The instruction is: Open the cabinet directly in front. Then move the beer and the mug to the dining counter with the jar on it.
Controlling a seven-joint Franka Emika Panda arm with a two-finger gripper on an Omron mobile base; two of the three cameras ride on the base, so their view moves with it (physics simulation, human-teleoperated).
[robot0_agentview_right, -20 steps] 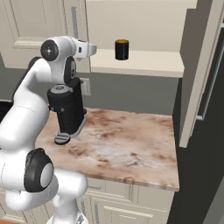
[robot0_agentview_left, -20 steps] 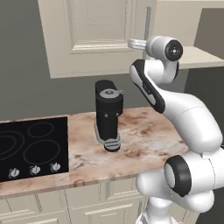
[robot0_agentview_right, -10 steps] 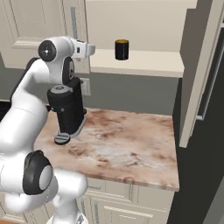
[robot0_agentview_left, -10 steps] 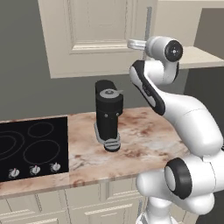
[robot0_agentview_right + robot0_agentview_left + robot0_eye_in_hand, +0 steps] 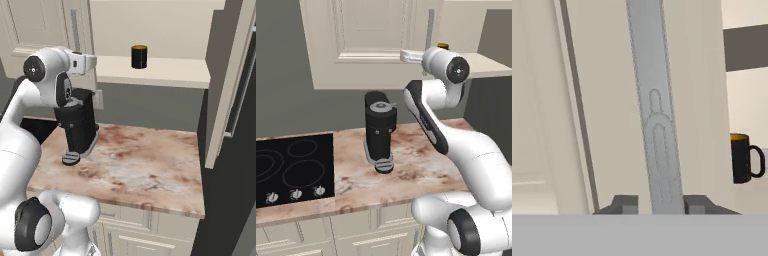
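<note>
left base view: we note the arm raised to the cabinet [image 5: 368,42], its gripper [image 5: 405,56] at the lower end of the left door's grey bar handle [image 5: 429,27]; below, a black coffee machine [image 5: 380,131] on the marbled bench [image 5: 421,165] and a black cooktop [image 5: 291,167] to the left.

right base view: we list the mug [image 5: 139,56] upright on the open cabinet's pale shelf [image 5: 165,72], right of the gripper and apart from it; the right door [image 5: 230,80] stands swung open.

hand view: we record the fingertips [image 5: 626,203] either side of the handle, gripper open around it; the mug sits far right.
</note>
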